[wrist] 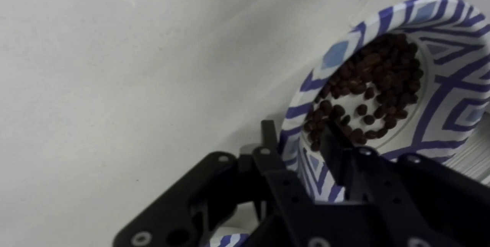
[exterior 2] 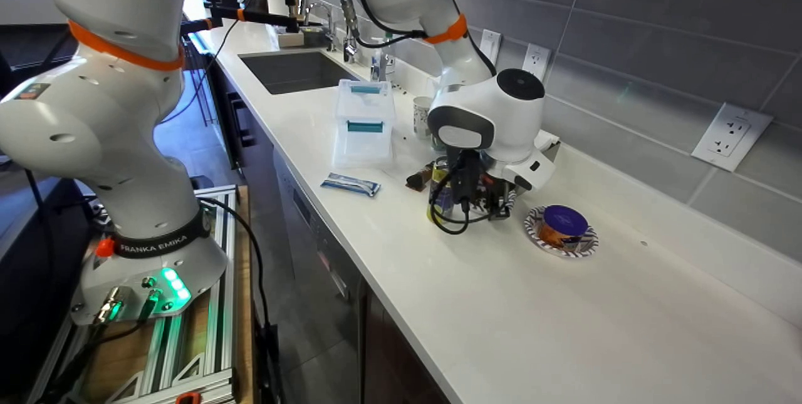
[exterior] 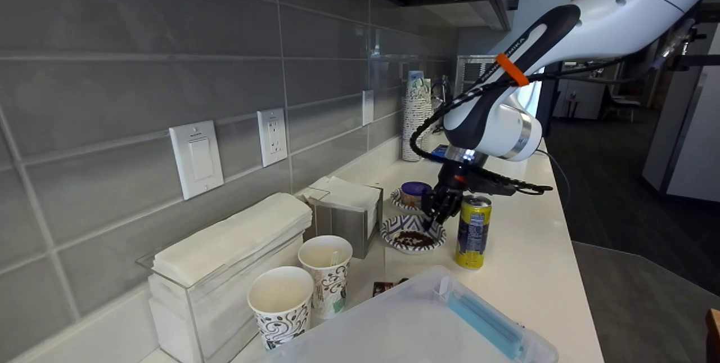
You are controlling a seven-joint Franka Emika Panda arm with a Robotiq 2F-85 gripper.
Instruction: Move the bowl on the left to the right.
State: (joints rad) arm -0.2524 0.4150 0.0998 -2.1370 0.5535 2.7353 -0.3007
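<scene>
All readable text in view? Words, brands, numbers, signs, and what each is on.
"FRANKA EMIKA": black band on the robot base.
"FRAN... EMIKA": dark panel on the arm, partly hidden by the orange strap.
Too small or blurred: print on the yellow can, blue-and-white wrapper, purple-lidded tub.
Patterned bowl: no readable text.
Numbers, signs: none readable.

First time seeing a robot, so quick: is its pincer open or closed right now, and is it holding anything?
Pincer: open, astride the edge of the patterned bowl of brown bits, holding nothing.
</scene>
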